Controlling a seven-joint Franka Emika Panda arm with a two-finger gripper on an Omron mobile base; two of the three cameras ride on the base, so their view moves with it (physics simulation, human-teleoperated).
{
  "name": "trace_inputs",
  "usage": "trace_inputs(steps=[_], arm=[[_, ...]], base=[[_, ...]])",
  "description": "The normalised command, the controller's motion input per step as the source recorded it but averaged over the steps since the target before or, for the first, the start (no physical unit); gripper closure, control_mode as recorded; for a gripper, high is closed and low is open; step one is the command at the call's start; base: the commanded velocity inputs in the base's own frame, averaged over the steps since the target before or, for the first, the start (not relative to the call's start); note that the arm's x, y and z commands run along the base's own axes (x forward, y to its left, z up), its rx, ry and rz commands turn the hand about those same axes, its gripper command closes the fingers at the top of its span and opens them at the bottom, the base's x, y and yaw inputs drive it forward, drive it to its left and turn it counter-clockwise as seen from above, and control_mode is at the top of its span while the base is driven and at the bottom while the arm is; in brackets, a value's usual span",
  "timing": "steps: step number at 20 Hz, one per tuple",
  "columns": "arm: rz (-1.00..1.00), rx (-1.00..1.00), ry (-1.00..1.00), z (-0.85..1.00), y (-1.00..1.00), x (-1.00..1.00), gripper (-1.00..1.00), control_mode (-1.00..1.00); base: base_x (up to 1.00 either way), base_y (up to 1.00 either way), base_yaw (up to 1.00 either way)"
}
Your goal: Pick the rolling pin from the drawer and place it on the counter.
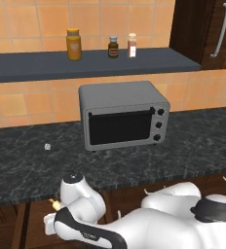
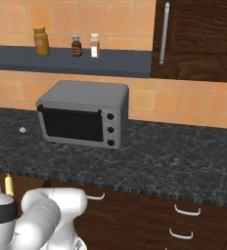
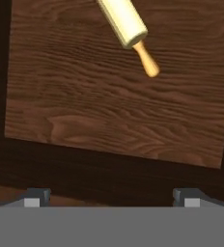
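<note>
In the hand view I look down into the drawer, which has a brown wood floor and dark walls. The rolling pin lies slantwise at the top of that view, its pale cream body cut by the edge and one orange-tan handle pointing down-right. My gripper hangs open above the drawer's near wall, fingertips wide apart and well short of the pin. From the base, a bit of the rolling pin peeks out below the front edge of the speckled counter, beside my arm.
A grey toaster oven stands mid-counter, with a small white object to its left. A dark wall shelf above carries three jars. Dark drawers with curved silver handles sit under the counter at right.
</note>
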Motion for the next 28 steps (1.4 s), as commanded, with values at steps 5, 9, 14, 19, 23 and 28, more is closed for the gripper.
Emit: trace_inputs(steps=[5, 9, 14, 19, 23, 28], arm=[[0.0, 0.0, -0.02, -0.37, 0.05, 0.11, -1.0, -1.0], [0.0, 0.0, 0.0, -0.23, 0.1, -0.57, -1.0, -1.0], [0.0, 0.0, 0.0, -0.05, 0.01, -0.99, -1.0, -1.0], [0.0, -0.01, 0.0, -0.14, 0.01, -1.0, -1.0, -1.0], [0.0, -0.02, 0.0, -0.25, 0.02, -1.0, -1.0, -1.0], [0.0, 0.0, 0.0, 0.0, 0.0, -0.23, -1.0, -1.0]], base=[[0.0, 0.0, 0.0], [0.0, 0.0, 0.0], [0.0, 0.0, 0.0], [0.0, 0.0, 0.0], [0.0, 0.0, 0.0], [0.0, 0.0, 0.0]])
